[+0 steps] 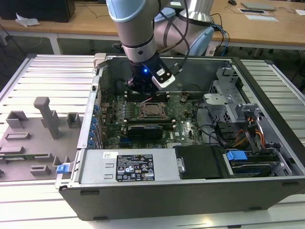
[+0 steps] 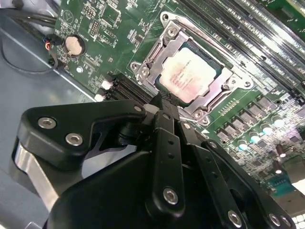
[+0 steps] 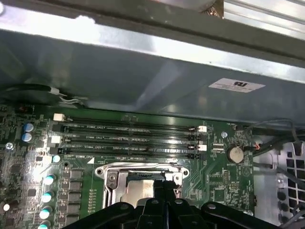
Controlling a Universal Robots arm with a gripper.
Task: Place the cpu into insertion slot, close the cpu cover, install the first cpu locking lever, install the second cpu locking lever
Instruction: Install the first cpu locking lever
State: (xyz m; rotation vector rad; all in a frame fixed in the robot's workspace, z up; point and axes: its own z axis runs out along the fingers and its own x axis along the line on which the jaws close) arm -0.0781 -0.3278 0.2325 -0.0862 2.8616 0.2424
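Ribbed silver counter (image 1: 47,71), seen in the exterior view. Lying on it: open computer case (image 1: 190,191) on its side, and grey fixture plate (image 1: 33,145) with upright blocks (image 1: 46,114), just beside, toward the exterior view's left.

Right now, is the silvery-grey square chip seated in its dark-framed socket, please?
Yes, the chip lies in the socket, ringed by the silvery metal cover frame.

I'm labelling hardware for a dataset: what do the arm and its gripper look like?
The arm is a silver-grey tube with pale blue joint caps, ending in a black wrist with a small blue light, a white box and black cables. The gripper is black jointed linkage with silver screw heads.
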